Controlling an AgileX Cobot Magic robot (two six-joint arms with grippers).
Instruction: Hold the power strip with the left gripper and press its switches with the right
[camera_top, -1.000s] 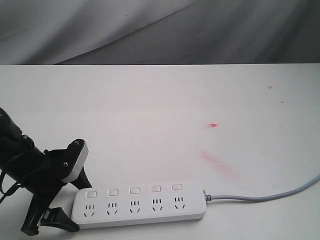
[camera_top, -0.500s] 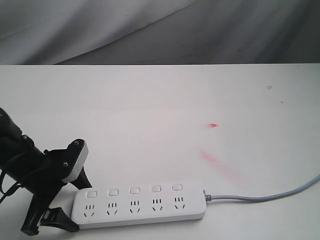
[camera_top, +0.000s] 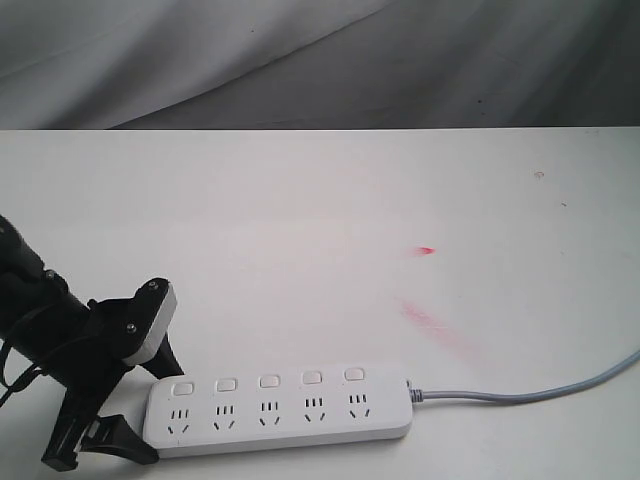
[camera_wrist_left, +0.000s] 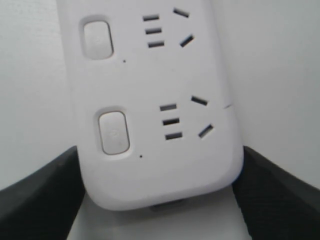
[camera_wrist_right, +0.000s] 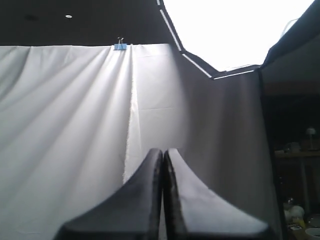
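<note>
The white power strip (camera_top: 280, 405) lies flat near the table's front edge, its grey cord (camera_top: 520, 393) running off to the right. Five square switches (camera_top: 269, 381) sit in a row above the socket sets. My left gripper (camera_top: 155, 410) straddles the strip's left end, one black finger behind it and one in front. In the left wrist view both fingers (camera_wrist_left: 45, 190) press the sides of the power strip (camera_wrist_left: 150, 100), with two switches (camera_wrist_left: 114, 132) showing. My right gripper (camera_wrist_right: 163, 152) is shut with nothing in it, faces a curtain, and is out of the exterior view.
The white table (camera_top: 330, 220) carries faint red smears (camera_top: 430, 320) and a small red mark (camera_top: 427, 250) right of centre. A grey-white cloth backdrop (camera_top: 300, 60) hangs behind the table's far edge. A blue clip (camera_wrist_right: 120, 46) holds the curtain in the right wrist view.
</note>
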